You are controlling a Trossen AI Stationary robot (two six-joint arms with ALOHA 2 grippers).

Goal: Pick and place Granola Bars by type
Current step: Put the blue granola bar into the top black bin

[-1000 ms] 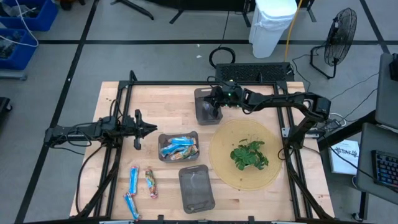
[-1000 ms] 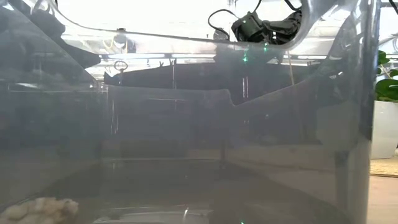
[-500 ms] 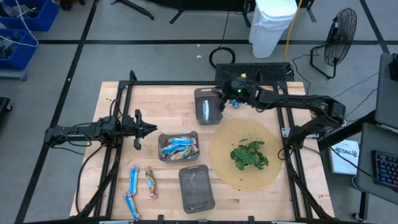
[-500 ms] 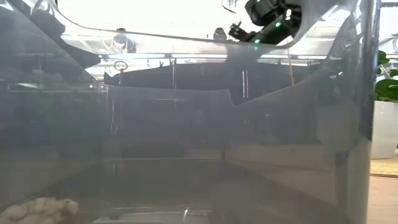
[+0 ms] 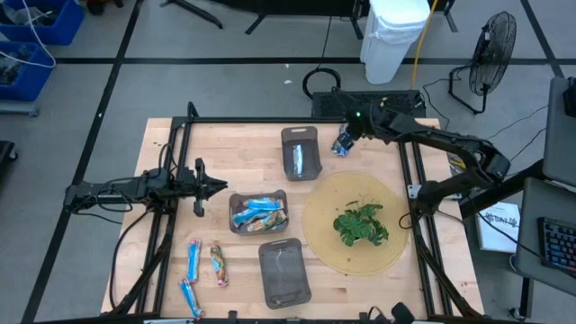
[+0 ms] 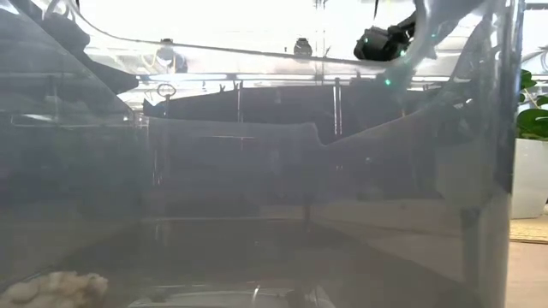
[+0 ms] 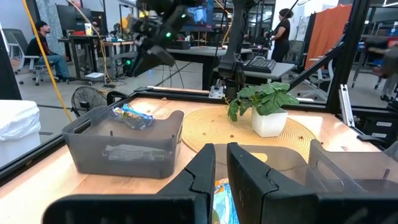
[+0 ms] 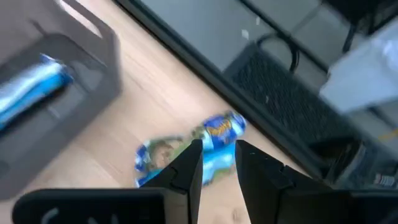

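Note:
My right gripper (image 5: 346, 137) hangs open and empty at the far side, well above a crumpled blue-and-white bar (image 5: 341, 145) that lies on the table beside the far grey tray (image 5: 302, 137). That tray holds one blue bar (image 5: 295, 158). In the right wrist view the loose bar (image 8: 158, 152) shows past my fingertips. The middle tray (image 5: 236, 200) holds several bars (image 5: 258, 211). Three bars lie on the table at the near left: two blue (image 5: 193, 260) (image 5: 189, 297) and one brownish (image 5: 218, 266). My left gripper (image 5: 219, 187) waits shut, left of the middle tray.
A third grey tray (image 5: 270, 247) stands at the near middle. A green plant (image 5: 360, 225) in a white pot stands on a round woven mat (image 5: 328, 193) at the right. A black frame (image 5: 270, 121) runs along the table's edges. The low view looks through a tray wall.
My right gripper has drawn back out of the far tray toward the table's far right. A blue bar that did not show in that tray a second ago now lies in it. The loose bar beside the tray has come into view as the arm moved off it.

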